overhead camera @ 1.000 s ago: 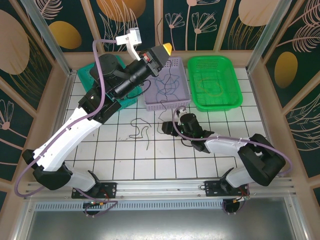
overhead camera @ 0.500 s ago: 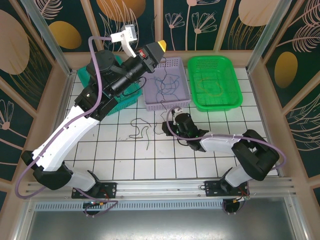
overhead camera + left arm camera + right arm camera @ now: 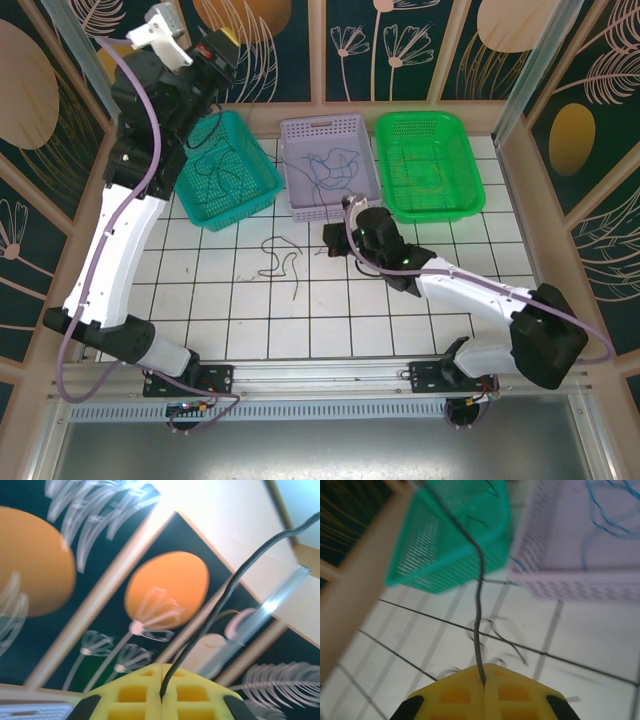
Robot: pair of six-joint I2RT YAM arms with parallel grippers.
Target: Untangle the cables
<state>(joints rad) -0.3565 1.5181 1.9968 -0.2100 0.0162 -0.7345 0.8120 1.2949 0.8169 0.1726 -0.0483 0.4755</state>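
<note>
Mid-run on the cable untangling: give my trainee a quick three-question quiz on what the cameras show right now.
1. True or false: the right gripper is open and holds nothing.
2. Which basket holds the blue cables? A teal, B lilac, C green.
3. Fill in: the loose dark strands lie on the ___, outside every basket.
Key: 1 false, the right gripper is shut on a dark cable. 2 B, the lilac basket. 3 table.

L gripper up high, R gripper low, arm outstretched; both seemingly clamped on cable.
</note>
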